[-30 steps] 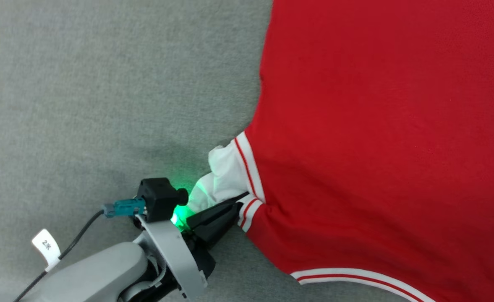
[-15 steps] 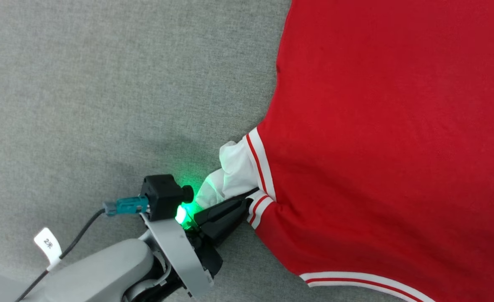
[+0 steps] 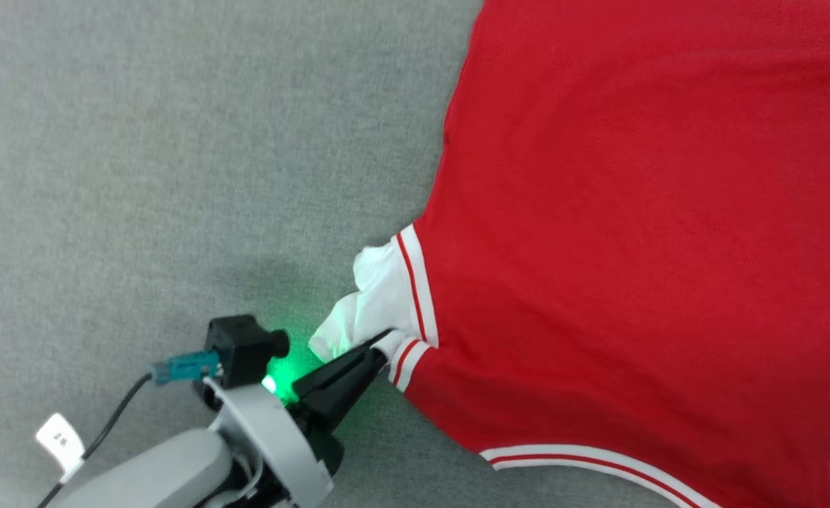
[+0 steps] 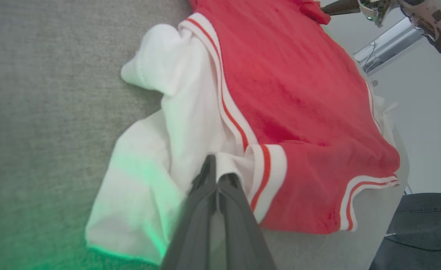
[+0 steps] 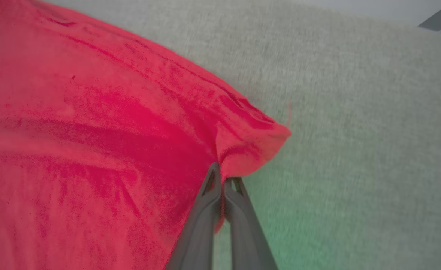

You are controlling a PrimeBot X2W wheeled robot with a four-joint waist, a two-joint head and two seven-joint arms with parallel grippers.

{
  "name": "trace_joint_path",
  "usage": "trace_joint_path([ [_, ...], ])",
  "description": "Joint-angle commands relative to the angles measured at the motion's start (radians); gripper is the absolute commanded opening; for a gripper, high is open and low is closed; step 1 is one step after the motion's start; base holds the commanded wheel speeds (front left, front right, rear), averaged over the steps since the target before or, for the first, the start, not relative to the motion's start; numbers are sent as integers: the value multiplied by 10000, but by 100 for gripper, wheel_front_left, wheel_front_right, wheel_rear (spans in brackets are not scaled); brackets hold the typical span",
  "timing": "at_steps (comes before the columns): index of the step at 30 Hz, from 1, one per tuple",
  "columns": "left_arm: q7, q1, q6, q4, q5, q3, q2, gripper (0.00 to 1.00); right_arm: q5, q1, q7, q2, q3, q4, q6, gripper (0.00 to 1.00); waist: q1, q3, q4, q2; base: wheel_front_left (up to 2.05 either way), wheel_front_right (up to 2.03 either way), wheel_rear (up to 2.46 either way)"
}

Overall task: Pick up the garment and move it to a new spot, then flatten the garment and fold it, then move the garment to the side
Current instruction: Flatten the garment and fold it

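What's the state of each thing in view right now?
shirt: spread on the grey surface, plain red side up, pinched at two spots.
sleeve: white, bunched.
left tool: shut on the sleeve by its striped trim.
right tool: shut on a red corner of the shirt.

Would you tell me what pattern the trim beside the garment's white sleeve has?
White with one thin red stripe; the trim shows best in the left wrist view.

Head view aimed steeply down, wrist views held close along left hand (image 4: 217,179) and right hand (image 5: 222,174), garment (image 3: 633,212) shared by all.
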Motion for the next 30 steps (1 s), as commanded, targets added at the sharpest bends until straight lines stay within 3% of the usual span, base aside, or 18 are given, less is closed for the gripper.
trace_joint_path([
  [1,54,369,147,157,-54,29,195,0,510,659,39,-338,135,-611,-15,0,0,-878,-506,0,0,0,0],
  [8,16,781,310,-118,-48,417,388,0,2297,3954,-153,-1872,105,-3540,-15,0,0,-1472,-1105,0,0,0,0],
  [12,11,968,379,-128,-97,639,480,0,2902,5955,-619,-2425,-267,-4903,-15,0,0,-1663,-1413,0,0,0,0],
  [15,8,1101,418,-121,-107,774,521,0,3061,7440,-1030,-2481,-515,-5677,-15,0,0,-1763,-1591,0,0,0,0],
  [19,6,1218,438,-114,-58,1018,484,0,3017,9212,-1346,-2093,-696,-6624,-15,0,0,-1794,-1790,0,0,0,0],
  [23,6,1314,412,-37,45,1233,397,0,2588,10571,-1344,-1272,-351,-7213,-14,0,0,-1845,-1928,0,0,0,0],
  [30,8,1432,399,103,155,1553,341,0,1975,11422,-995,16,419,-7425,-5,0,0,-1884,-2058,0,0,0,0],
])
